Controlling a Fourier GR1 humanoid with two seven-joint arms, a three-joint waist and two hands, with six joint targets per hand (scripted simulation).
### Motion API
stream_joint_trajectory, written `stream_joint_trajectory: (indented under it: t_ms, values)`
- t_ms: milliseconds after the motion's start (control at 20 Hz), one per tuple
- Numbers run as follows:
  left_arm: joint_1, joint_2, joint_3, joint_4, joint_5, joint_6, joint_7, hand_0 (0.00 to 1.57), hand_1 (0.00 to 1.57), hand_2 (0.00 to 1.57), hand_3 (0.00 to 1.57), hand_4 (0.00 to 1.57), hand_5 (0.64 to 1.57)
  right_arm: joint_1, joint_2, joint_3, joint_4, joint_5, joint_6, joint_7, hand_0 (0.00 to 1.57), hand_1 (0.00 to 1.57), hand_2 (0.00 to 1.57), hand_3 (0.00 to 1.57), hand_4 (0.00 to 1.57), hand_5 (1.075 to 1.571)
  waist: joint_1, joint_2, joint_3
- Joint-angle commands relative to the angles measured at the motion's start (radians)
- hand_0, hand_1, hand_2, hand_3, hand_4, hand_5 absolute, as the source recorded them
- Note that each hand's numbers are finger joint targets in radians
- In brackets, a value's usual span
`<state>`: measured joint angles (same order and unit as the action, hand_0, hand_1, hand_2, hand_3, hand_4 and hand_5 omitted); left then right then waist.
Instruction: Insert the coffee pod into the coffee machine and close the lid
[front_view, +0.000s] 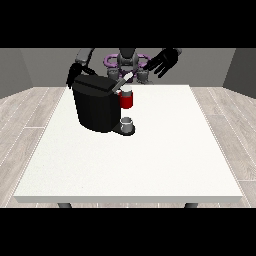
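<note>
- The coffee machine (97, 106) stood on the white counter (150, 165) toward its far edge, at about ten o'clock from the counter's middle.
- Its lid (124, 80) was tilted up at the machine's top, angled toward one o'clock, so it was not yet closed.
- A red part (128, 101) showed at the machine's head, at the body's three o'clock; whether that was the coffee pod already seated or part of the brewer could not be told.
- A small grey cup (128, 123) sat on the machine's base, at six o'clock from the red part.
- The hand at the view's left (75, 75) hung just behind the machine's far top corner, at its eleven o'clock; its fingers could not be made out, nor whether it touched the machine.
- The hand at the view's right (164, 61) hovered above the counter's far edge, at two o'clock from the lid and apart from it, fingers spread and holding nothing.
- Judged from this, the pod step looked done or nearly done, and the closing of the lid was the step in hand.
- The next move would likely call for a hand to come onto the raised lid from above and press it down toward seven o'clock until it sat flat on the machine.
</note>
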<state>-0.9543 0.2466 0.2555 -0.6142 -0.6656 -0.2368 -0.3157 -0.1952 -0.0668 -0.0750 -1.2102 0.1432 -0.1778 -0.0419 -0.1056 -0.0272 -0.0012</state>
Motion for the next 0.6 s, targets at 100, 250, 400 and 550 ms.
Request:
stream_joint_trajectory:
  t_ms: [100, 250, 400, 550]
  values:
    - [0.195, -0.140, 0.176, 0.032, 0.240, -0.067, -0.069, 0.00, 0.00, 0.00, 0.00, 0.07, 1.571, 0.032, -0.029, -0.047, -0.022, -0.055, 0.036, -0.028, 0.00, 0.00, 0.00, 0.00, 0.00, 1.571, 0.148, -0.165, -0.0004]
    - [0.293, -0.196, 0.156, 0.039, 0.226, -0.027, -0.084, 0.00, 0.00, 0.00, 0.00, 0.42, 1.571, 0.006, -0.019, -0.004, -0.075, -0.082, 0.108, 0.011, 0.00, 0.00, 0.00, 0.00, 0.00, 1.571, 0.161, -0.219, 0.0002]
    - [0.344, -0.221, 0.132, 0.032, 0.221, -0.042, -0.041, 0.00, 0.00, 0.00, 0.00, 0.37, 1.571, -0.003, -0.017, 0.030, -0.103, -0.057, 0.110, 0.040, 0.00, 0.00, 0.00, 0.00, 0.00, 1.571, 0.198, -0.283, 0.0011]
    - [0.401, -0.231, 0.132, 0.012, 0.236, -0.033, -0.051, 0.00, 0.00, 0.00, 0.00, 0.39, 1.571, -0.042, -0.073, 0.034, -0.135, -0.049, 0.154, 0.062, 0.00, 0.00, 0.00, 0.00, 0.15, 1.571, 0.209, -0.271, 0.0010]
